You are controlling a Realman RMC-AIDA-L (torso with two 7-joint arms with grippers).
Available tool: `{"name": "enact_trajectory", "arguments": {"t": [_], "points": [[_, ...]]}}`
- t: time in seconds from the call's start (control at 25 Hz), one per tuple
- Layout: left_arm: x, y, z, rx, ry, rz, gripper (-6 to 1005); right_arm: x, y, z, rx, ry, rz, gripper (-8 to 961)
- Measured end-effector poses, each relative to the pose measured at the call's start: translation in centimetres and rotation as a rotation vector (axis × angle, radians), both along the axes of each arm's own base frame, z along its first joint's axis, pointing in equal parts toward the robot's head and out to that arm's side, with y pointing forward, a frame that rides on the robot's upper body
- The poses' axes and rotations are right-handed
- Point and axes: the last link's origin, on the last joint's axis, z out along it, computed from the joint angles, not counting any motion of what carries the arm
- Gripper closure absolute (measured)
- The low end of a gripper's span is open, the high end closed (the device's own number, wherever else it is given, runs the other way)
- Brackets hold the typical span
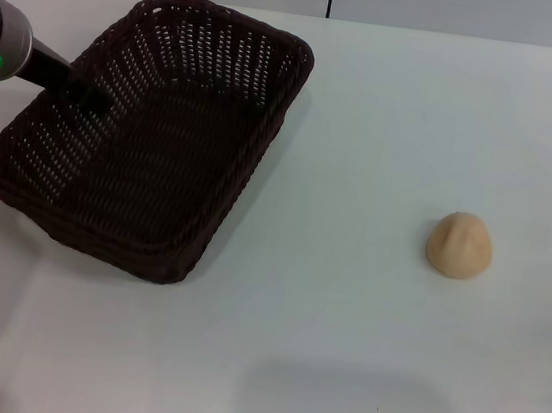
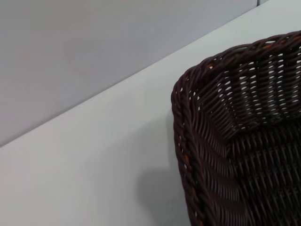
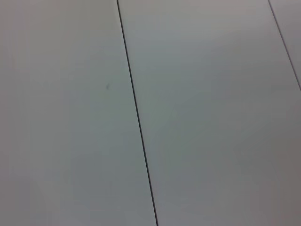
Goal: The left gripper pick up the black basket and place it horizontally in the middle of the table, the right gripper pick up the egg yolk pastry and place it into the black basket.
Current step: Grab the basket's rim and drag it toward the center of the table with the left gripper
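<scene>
The black basket (image 1: 154,131) lies at an angle on the left part of the white table (image 1: 342,325), one corner pointing to the far edge. My left gripper (image 1: 88,95) reaches in from the far left and sits at the basket's left long rim, dark against the dark weave. The left wrist view shows one corner of the basket (image 2: 225,141) close up. The egg yolk pastry (image 1: 460,245) sits alone on the table at the right, well apart from the basket. My right gripper is out of view.
The right wrist view shows only pale flat panels with a dark seam (image 3: 136,117). A grey wall (image 2: 94,47) runs behind the table's far edge. A soft shadow (image 1: 342,406) lies on the table near the front.
</scene>
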Motion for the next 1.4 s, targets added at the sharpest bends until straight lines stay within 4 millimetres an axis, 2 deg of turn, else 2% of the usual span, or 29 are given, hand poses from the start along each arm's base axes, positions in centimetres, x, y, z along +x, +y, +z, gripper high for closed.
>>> {"name": "enact_trajectory", "arguments": {"t": [0.28,0.48,0.56,0.76,1.12,1.4], "points": [[0.0,0.4,-0.7,-0.029,0.022,0.004,237,0.0,0.0,0.0,-0.004,-0.003,0.001,126],[0.1,0.5,-0.8,-0.038,0.029,0.008,426,-0.1,0.1,-0.1,-0.009,-0.003,0.006,126],[0.3,0.5,-0.6,-0.035,0.033,0.002,597,-0.1,0.1,-0.1,-0.009,-0.003,0.006,126],[0.7,0.2,-0.2,-0.038,0.055,-0.041,662,-0.1,0.1,0.0,-0.008,-0.001,0.008,126],[1.8,-0.2,0.4,-0.048,0.078,-0.138,665,-0.2,-0.1,0.1,0.004,-0.003,0.018,127],[3.5,-0.9,-0.2,-0.158,-0.042,-0.269,683,-0.5,-0.6,0.5,0.033,-0.007,0.04,127]]}}
